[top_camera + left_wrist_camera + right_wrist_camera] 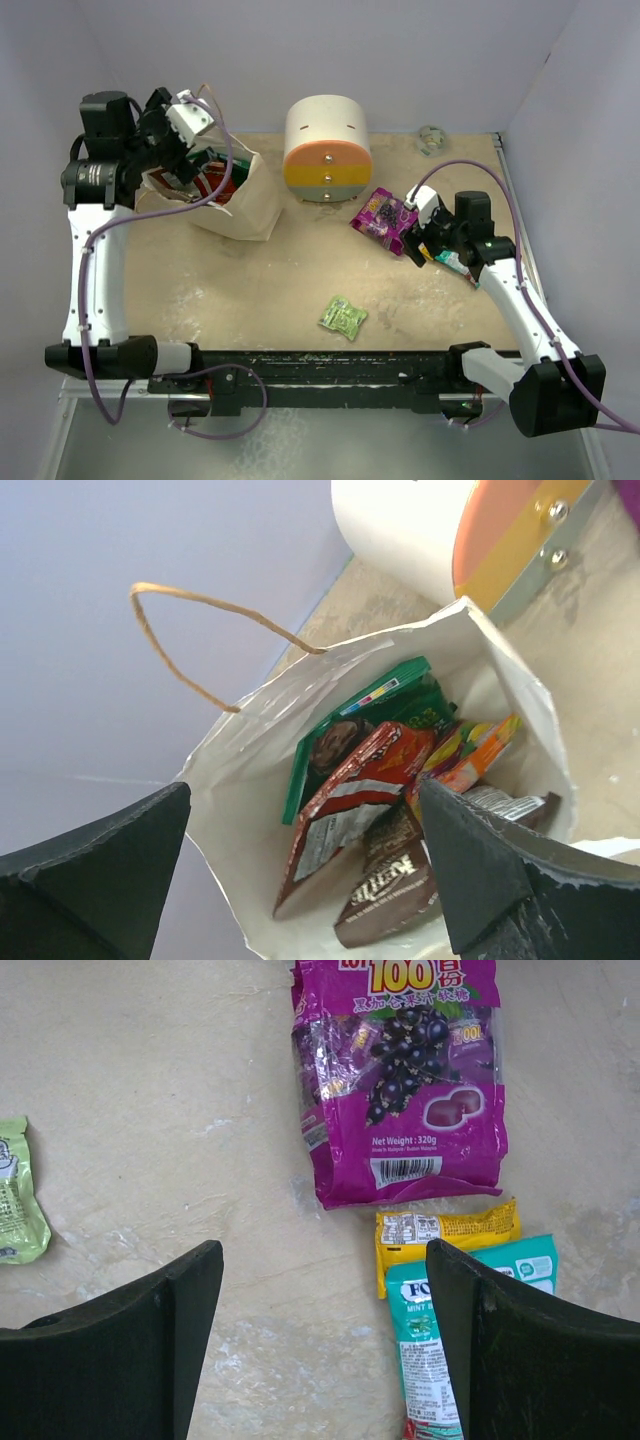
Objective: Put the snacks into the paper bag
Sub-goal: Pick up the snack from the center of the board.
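— Beige tabletop, lilac walls. Where's the paper bag (240, 205)?
— Far left, mouth open under the left gripper (305, 792), claws spread and empty. Inside are a green packet (352, 718), a red-orange packet (352, 798) and a brown packet (388, 892), its lettering upside down and unreadable.
— And the right gripper (325, 1252)?
— Released, near the purple packet (400, 1080): "100", "Net Weight: 320g". Beside it, the teal packet (425, 1350) says "MINT", partly hidden.

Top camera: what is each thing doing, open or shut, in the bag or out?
Cream-white paper bag: open, packets inside.
Purple flat packet: lying on table, outside bag.
Small lime-green packet: lying on table.
Round white container: drawers shut.
Left gripper: open, over bag.
Right gripper: open, empty.
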Tool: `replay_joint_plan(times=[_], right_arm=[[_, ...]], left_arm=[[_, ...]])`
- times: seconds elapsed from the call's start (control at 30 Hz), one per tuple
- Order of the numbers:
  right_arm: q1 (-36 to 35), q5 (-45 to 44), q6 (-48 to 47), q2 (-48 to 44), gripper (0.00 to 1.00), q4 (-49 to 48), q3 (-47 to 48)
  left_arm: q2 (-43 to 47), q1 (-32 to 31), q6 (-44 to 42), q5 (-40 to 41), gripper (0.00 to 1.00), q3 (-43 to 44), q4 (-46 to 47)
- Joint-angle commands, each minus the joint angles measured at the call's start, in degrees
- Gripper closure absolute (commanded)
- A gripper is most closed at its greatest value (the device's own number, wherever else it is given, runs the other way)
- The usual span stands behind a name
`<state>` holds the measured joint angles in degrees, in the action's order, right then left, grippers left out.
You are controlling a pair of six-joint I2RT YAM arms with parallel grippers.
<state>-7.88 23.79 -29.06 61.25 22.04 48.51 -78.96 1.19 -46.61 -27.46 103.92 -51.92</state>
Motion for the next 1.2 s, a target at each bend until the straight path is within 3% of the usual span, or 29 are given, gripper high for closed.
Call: replay_joint_plan(times=[0.0,0.23,0.47,0.87,1.17], right_arm=[[-0.13,-2.87,0.65,0.24,0.16,-1.54,0.86],[-0.14,-8.48,-0.03,0.79,0.14,0.98,1.69],[0.91,-21.80,-5.22,2.68,0.11,-1.58,-3.52],[7.99,-23.29,-14.16,11.65,0.12,-1.72,-6.10],[10.75,-23.65,-16.85,19.81,0.23,-3.93,-3.78]], left_arm=[[4.40,0.48,13.48,1.70,0.01,-3.09,6.04],[6.79,0.48,21.82,3.53,0.01,-6.63,5.05],[11.21,0.48,24.73,6.82,0.01,-13.62,6.82],[15.76,0.50,27.53,6.20,0.01,-20.18,9.36],[16.34,0.48,27.67,4.94,0.01,-20.82,9.29]])
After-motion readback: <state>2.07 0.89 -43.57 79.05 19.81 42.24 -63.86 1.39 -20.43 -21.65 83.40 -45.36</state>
